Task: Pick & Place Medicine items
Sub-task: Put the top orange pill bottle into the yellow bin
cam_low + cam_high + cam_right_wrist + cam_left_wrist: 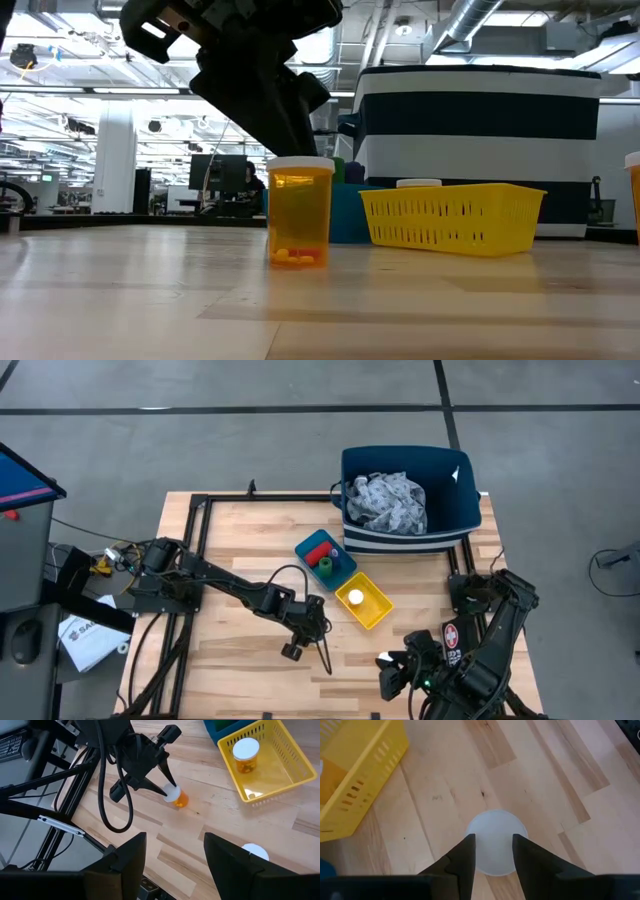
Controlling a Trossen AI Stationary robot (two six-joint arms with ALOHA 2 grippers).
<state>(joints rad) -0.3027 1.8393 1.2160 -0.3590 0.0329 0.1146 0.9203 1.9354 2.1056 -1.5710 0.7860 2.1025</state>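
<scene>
An orange pill bottle with a white cap [299,212] stands upright on the wooden table, just nearer than the yellow tray [375,612]. My left gripper [493,842] is part shut and points down right over the bottle's cap [495,827]. A second orange bottle [246,755] stands inside the yellow tray. The red roll [322,550] and the green roll [326,566] sit in the blue tray [307,546]. A third white-capped bottle [255,851] stands on the table beside my open right gripper [175,862], right of centre on the table's near side. The small blue box is in view. My left gripper comes at the standing bottle from above, and its fingertips [468,845] overlap the two sides of the white cap [495,827]. I cannot tell whether they touch it. The bottle's base rests on the table.
A dark blue bin with white stripes [455,520] holds the patterned cloth [390,500] at the table's far right. The blue and yellow trays lie side by side mid-table. Bare wood stretches toward the near edge and the left. A black cable [325,650] trails below the left wrist.
</scene>
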